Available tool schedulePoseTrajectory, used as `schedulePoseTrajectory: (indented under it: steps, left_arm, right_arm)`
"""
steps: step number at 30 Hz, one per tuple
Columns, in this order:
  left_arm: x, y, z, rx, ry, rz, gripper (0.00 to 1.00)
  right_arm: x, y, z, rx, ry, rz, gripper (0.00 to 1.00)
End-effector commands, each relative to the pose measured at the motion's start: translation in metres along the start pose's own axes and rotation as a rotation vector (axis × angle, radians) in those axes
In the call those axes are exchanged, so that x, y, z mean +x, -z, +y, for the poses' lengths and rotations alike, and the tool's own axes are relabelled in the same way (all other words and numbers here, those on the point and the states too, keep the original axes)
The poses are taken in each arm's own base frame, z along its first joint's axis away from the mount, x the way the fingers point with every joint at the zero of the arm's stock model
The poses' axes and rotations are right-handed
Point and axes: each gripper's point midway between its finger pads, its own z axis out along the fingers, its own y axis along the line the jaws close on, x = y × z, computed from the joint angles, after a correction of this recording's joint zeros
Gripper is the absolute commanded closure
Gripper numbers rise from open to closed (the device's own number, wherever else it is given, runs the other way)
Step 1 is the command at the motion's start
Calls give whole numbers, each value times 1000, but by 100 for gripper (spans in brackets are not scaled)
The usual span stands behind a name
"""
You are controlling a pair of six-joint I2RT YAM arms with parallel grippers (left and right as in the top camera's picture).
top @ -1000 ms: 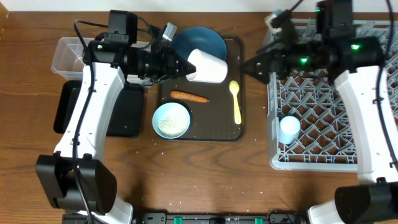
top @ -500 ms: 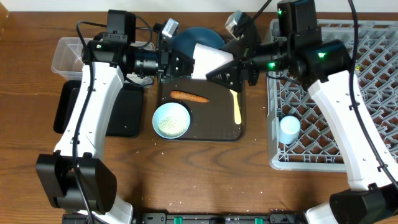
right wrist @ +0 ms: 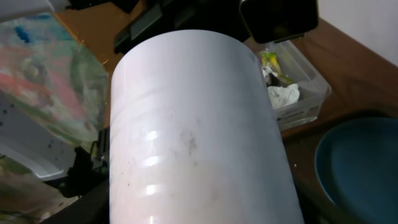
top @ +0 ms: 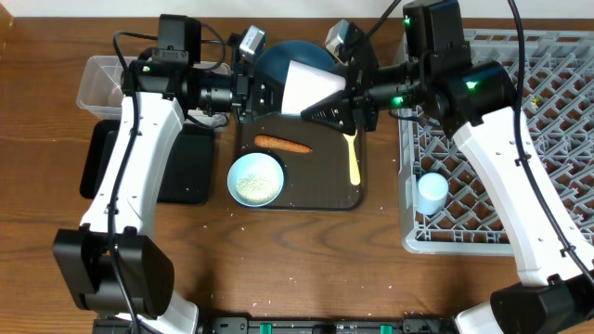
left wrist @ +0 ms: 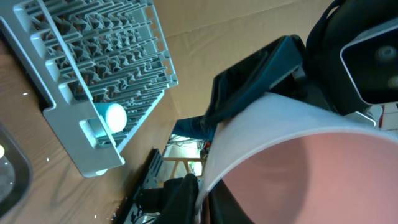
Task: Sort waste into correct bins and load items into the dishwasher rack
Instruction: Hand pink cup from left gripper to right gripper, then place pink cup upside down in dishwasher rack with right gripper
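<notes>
The pink cup point(top: 311, 85) hangs on its side in the air over the dark blue plate point(top: 306, 51). My left gripper point(top: 269, 93) is shut on its rim, seen close in the left wrist view point(left wrist: 311, 168). My right gripper point(top: 336, 93) is closed on the cup's base; the cup point(right wrist: 193, 124) fills the right wrist view. The carrot point(top: 283, 144), the pale blue bowl point(top: 255, 178) holding rice and the yellow spoon point(top: 353, 158) lie on the brown serving tray point(top: 316, 197). The light blue cup point(top: 432, 193) stands in the grey rack point(top: 483, 213).
The clear tub point(top: 97, 83) at the far left holds a napkin and a yellow-green wrapper point(right wrist: 272, 62). The black tray point(top: 186, 172) lies under my left arm. Loose rice grains dot the table near the serving tray.
My right gripper swung left from over the rack to the cup's base and now grips it. My left gripper holds the cup in about the same place.
</notes>
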Motion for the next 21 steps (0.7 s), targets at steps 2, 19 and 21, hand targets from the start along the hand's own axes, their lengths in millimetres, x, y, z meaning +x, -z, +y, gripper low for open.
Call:
schedulePoseTrajectory:
  steps: [2,19,21]
  left_arm:
    - [2,-3,-5,19,-20,11,79]
    - [-17,31,113,-719,-15,-113,66]
    - [-14,31,123,-787,-18,-105,66]
  right_arm:
    - [-1,6,-12,58,11,-1,48]
    - [65,151,-108,858,-430,123,47]
    - [79,161,-116,937,-485,160,48]
